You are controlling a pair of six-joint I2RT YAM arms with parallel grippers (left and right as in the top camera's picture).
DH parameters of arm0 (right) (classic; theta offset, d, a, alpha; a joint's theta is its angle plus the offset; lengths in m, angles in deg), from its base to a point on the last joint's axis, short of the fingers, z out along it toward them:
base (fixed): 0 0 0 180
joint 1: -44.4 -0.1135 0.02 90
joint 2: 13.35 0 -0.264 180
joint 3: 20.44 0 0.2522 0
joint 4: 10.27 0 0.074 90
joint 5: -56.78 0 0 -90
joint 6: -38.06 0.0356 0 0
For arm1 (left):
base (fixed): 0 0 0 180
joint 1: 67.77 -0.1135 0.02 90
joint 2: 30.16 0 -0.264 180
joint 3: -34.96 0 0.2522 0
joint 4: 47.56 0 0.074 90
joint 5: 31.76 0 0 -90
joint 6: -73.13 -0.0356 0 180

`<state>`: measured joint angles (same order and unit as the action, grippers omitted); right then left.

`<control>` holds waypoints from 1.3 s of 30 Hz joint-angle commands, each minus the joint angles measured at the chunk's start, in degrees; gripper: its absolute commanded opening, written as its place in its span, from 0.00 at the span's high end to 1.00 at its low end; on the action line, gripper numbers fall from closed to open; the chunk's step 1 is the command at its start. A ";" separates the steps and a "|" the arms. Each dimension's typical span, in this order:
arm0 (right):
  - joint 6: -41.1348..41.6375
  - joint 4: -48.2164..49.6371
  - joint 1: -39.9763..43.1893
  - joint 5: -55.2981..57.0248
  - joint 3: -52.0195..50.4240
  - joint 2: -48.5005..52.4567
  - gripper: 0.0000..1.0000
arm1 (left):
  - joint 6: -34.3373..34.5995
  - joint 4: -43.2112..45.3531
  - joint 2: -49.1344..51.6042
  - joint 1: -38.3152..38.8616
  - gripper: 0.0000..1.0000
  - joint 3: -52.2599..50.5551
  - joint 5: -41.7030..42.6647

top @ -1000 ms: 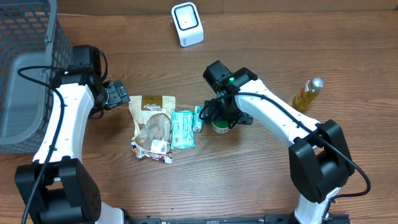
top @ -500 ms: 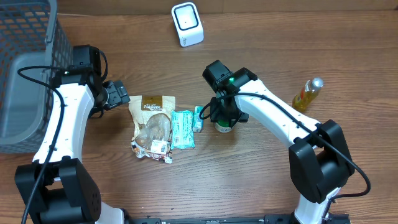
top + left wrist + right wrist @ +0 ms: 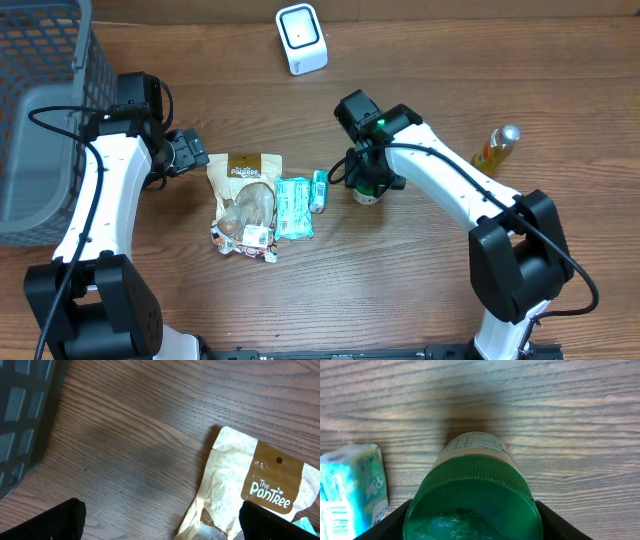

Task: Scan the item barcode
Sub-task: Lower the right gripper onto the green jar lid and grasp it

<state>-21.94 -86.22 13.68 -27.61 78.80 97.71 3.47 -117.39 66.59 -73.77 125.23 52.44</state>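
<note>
Looks like the grab step. The right pincer [image 3: 368, 183] is pinching the green-capped jar [image 3: 470, 490] by its lid, with the jar directly under it. I can't tell if it's off the tabletop [image 3: 420, 290] yet. The left pincer [image 3: 190, 155] is spread wide and empty, with the brown pouch [image 3: 243, 190] just beside it. Next I'd guess lift, then carry the jar to the white scanner [image 3: 301, 38], well beyond the right pincer, barcode turned toward it.
</note>
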 commanded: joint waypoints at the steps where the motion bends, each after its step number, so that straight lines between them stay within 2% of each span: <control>1: 0.04 0.35 0.59 1.44 -0.37 -0.26 0.37 | -1.27 0.00 -1.29 0.02 0.00 0.22 0.07; 5: 0.02 0.33 0.59 1.42 -0.35 -0.26 0.37 | -1.27 0.02 -1.29 0.02 0.01 0.22 0.07; 7: 0.02 0.35 0.59 1.40 -0.35 -0.26 0.26 | -1.27 0.00 -1.29 0.02 0.01 0.22 0.07; 8: 0.02 0.39 0.59 1.40 -0.35 -0.26 0.11 | -1.27 0.00 -1.29 0.02 0.00 0.22 0.07; 11: -0.02 0.35 0.59 1.42 -0.35 -0.26 0.00 | -1.27 0.00 -1.29 0.02 0.00 0.22 0.07; 19: -0.96 -0.11 0.59 1.18 -0.37 -0.26 0.00 | -1.27 0.00 -1.29 0.02 0.01 0.22 0.07; 29: -10.38 -0.46 0.59 -0.74 -0.37 -0.26 0.00 | -1.27 0.00 -1.29 0.02 0.01 0.22 0.07; 35: -10.58 -0.61 0.59 -0.72 -0.39 -0.26 0.00 | -1.27 0.00 -1.29 0.02 0.00 0.22 0.07; 39: -8.44 -0.39 0.59 -0.72 -0.39 -0.26 0.07 | -1.27 0.00 -1.29 0.02 0.00 0.22 0.07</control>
<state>-31.73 -86.88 14.05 -28.31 78.80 97.71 3.47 -117.39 66.59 -73.77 125.23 52.44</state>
